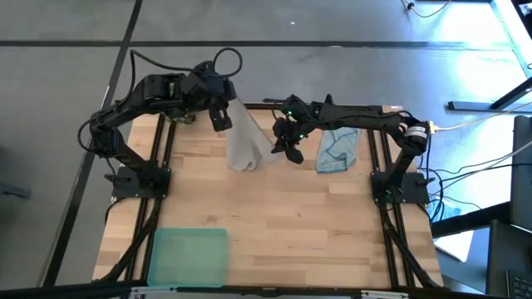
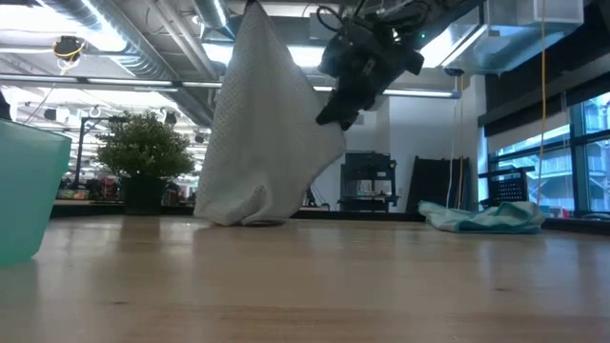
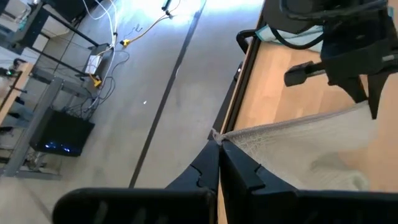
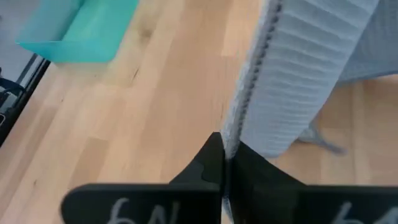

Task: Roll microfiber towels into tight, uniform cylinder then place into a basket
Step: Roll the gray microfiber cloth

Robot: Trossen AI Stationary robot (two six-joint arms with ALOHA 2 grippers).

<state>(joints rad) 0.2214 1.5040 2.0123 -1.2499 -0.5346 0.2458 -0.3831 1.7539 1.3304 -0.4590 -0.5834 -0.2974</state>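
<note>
The pale grey microfiber towel (image 1: 243,137) hangs between my two grippers near the table's far edge, and its lower end (image 2: 238,211) rests bunched on the wood. My left gripper (image 1: 228,108) is shut on the towel's top corner. My right gripper (image 2: 335,114) is shut on the towel's side edge, lower down and to the right. The light blue towel (image 1: 337,149) lies crumpled on the table at the far right. The mint-green basket (image 1: 189,256) stands at the near left. My left gripper pinches the grey towel's top corner (image 3: 219,134) between its two fingertips, slanting down from the far left. The cloth runs taut from there toward my right gripper and hangs below. My right gripper pinches the towel's hemmed side edge (image 4: 235,127) between its shut fingers, slanting down from the right. That edge is lifted clear of the table, and the cloth beyond it hangs in a drape.
Bare wooden table (image 1: 291,224) spreads across the middle and near right. Black frame rails (image 1: 158,166) run along both sides by the arm bases.
</note>
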